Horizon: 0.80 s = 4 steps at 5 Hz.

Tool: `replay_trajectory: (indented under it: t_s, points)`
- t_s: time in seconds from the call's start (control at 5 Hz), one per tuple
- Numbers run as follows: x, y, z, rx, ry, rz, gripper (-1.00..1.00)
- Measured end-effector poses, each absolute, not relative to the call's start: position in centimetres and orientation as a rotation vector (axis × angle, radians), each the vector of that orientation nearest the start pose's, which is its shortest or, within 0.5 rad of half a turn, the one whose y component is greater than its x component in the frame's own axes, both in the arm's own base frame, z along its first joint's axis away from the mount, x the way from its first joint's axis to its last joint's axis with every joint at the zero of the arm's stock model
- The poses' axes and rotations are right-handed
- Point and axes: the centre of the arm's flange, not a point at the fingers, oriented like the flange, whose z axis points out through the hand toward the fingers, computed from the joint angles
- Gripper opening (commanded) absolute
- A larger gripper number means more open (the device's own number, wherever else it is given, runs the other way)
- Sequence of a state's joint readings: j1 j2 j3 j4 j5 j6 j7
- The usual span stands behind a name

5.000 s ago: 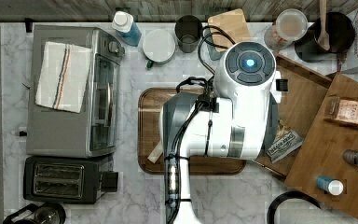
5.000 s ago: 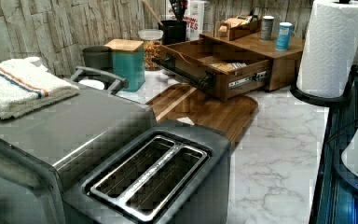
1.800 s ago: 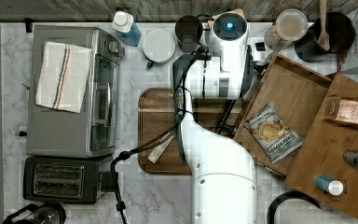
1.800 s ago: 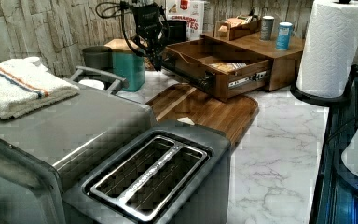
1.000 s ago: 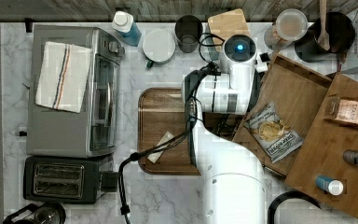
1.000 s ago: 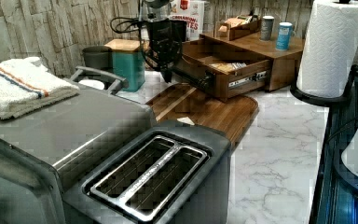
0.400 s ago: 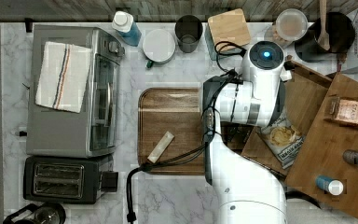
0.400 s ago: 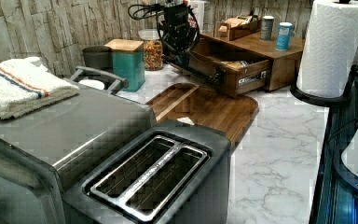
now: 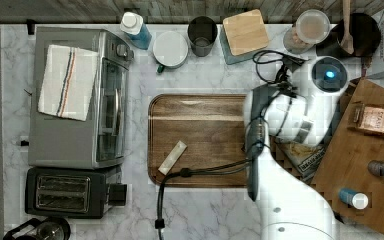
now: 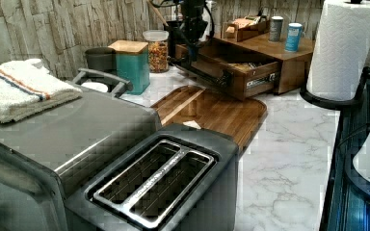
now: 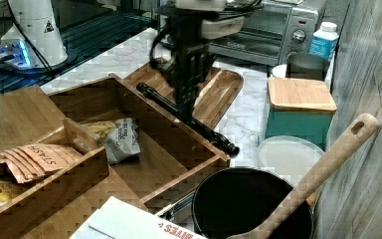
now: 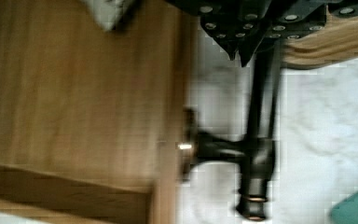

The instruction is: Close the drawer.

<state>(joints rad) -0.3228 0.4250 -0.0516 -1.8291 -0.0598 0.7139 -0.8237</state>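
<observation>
The drawer point(image 11: 161, 144) is a light wooden box that sticks out partway from the wooden cabinet point(image 9: 365, 170), with snack packets lying in it. A black bar handle point(image 11: 204, 130) runs along its front. My gripper point(image 11: 185, 112) stands upright against the middle of this handle, on the side toward the cabinet. In the wrist view the shut fingers point(image 12: 235, 44) rest on the handle bar point(image 12: 256, 154) beside the drawer's front wall point(image 12: 168, 116). From the left view the gripper point(image 10: 192, 50) hangs over the drawer point(image 10: 243, 72). My arm covers most of the drawer point(image 9: 282, 155) in the top view.
A dark wooden tray point(image 9: 200, 135) with a small pale stick point(image 9: 172, 157) lies in front of the drawer. A teal canister point(image 9: 244, 31), a cup point(image 9: 202, 30), a black pot point(image 11: 248, 209) with a wooden spoon, a toaster oven point(image 9: 75, 100), a toaster point(image 9: 65, 192) and a paper towel roll point(image 10: 344, 48) stand around.
My arm swung from above the tray to the drawer's handle. The drawer has slid toward the top view's right, further into the cabinet.
</observation>
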Motion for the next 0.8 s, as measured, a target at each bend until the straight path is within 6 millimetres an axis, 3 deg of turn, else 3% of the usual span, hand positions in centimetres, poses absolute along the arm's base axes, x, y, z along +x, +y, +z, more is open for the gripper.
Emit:
replay_trajectory:
  t_s: [0.2,0.4,0.6,0.8]
  points:
    - [58.4,-27.3,30.4,-3.174,0.554,-0.016,-1.0]
    - [56.4,-29.9,30.5,-3.165,0.632,0.118,-1.0]
    - [55.1,-31.8,30.6,-3.174,0.635,0.176,-1.0]
    - [54.7,-32.5,30.7,-3.204,0.546,0.192,-1.0]
